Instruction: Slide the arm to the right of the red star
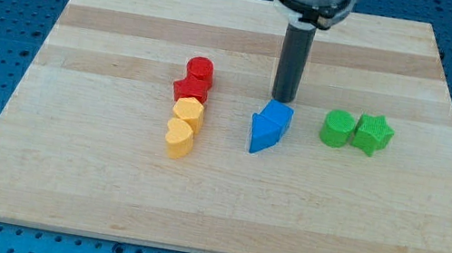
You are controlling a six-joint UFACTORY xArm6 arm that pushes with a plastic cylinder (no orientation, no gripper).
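The red star point(189, 91) lies left of the board's middle, with a red round block point(200, 71) touching it just above. My tip point(283, 99) is to the right of the red star, about a hundred pixels away, and sits right at the top edge of a blue block point(269, 126). The rod rises straight up from the tip to the arm at the view's top.
Two yellow blocks point(188, 110) point(178, 138) stand in a column just below the red star. A green round block point(337, 128) and a green star point(372, 133) sit side by side at the right. The wooden board point(63, 164) lies on a blue perforated table.
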